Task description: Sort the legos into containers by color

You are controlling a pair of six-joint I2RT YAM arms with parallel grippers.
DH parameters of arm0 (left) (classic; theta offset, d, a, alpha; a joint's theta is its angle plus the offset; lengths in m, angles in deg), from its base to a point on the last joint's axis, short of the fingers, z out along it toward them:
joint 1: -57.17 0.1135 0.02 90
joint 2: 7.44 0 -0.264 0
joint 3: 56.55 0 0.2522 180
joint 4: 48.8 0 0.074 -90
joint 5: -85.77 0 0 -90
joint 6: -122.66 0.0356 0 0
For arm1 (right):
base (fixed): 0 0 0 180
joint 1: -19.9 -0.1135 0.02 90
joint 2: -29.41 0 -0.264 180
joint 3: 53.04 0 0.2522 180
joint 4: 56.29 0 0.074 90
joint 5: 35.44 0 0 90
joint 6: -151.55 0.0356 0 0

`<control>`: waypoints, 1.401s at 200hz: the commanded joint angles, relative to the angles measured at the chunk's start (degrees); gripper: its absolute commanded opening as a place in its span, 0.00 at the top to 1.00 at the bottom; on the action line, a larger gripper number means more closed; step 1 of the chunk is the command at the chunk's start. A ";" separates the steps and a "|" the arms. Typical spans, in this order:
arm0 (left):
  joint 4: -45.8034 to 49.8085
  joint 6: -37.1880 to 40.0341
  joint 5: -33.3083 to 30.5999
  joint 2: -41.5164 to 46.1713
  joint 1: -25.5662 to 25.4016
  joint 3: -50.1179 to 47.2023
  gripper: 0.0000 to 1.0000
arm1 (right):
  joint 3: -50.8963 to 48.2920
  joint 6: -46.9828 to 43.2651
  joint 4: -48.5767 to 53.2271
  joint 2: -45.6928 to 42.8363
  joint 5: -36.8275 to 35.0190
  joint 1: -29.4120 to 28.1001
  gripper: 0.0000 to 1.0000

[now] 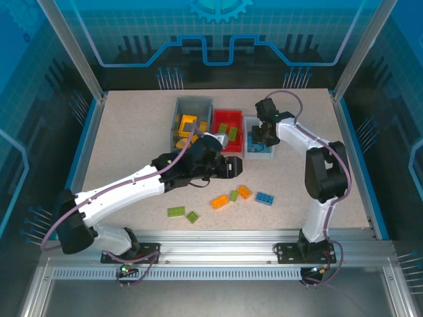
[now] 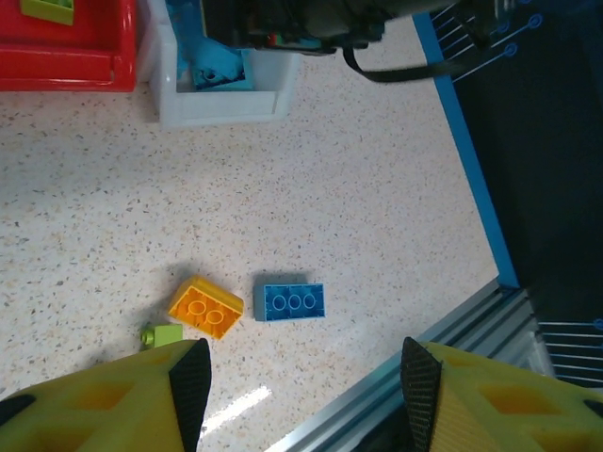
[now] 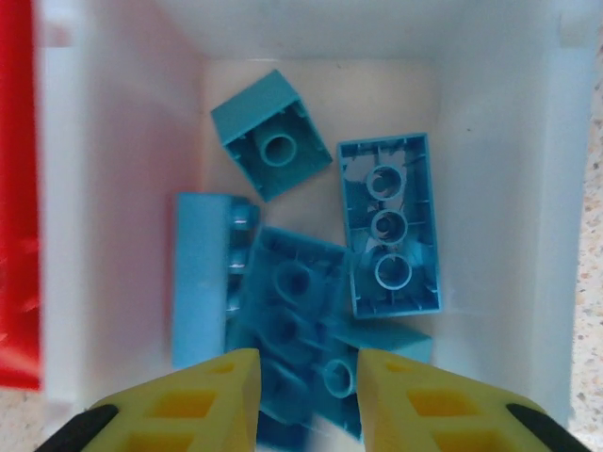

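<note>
Bricks of glossy studded plastic lie loose on the pale speckled tabletop (image 1: 132, 132): an orange brick (image 1: 220, 201), a second orange brick (image 1: 244, 191), a small green brick (image 1: 234, 195) between them, a blue brick (image 1: 266, 198) to their right, and two lime bricks (image 1: 176, 211) nearer the left arm's base. Three open rectangular bins stand side by side: a gray bin (image 1: 193, 104) with yellow and orange pieces, a red bin (image 1: 238, 117) with lime ones, and a smooth-walled white bin (image 3: 490, 188) heaped with light-blue bricks (image 3: 388, 221), several lying hollow side up.

The left gripper (image 2: 303, 386) has its yellow, black-padded fingers (image 2: 113, 405) spread wide and grips nothing. The blue brick lies just ahead of the gap. Its arm stretches high and diagonally over the table, wrist at the red bin's near end.

The right gripper (image 3: 306, 395) points straight down into the white bin, its arm folded at the elbow. Its fingers stand close, with a narrow gap. Blurred blue plastic shows there, pinched or loose I cannot tell.
</note>
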 commanded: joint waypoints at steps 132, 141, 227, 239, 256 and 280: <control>14.55 0.44 -15.52 -2.39 8.48 -8.37 0.17 | -20.60 -2.66 -10.86 -32.96 3.73 -14.98 0.33; 12.99 0.24 -14.26 -3.27 10.36 -9.61 0.15 | -24.42 -2.57 -12.70 -36.63 4.36 -18.03 0.31; 4.19 2.42 -12.86 -19.23 16.71 -7.22 0.01 | -38.92 4.10 -16.50 -50.00 4.90 -31.48 0.20; 2.89 2.49 -12.44 -20.81 17.35 -6.94 0.01 | -38.66 4.37 -15.87 -50.05 4.67 -31.93 0.20; 1.10 3.05 -12.21 -22.34 18.08 -6.62 0.01 | -38.36 4.37 -15.47 -50.14 4.29 -32.24 0.20; 0.75 4.30 -13.39 -24.66 18.43 -5.40 0.03 | -38.01 4.38 -15.34 -49.89 4.59 -32.20 0.20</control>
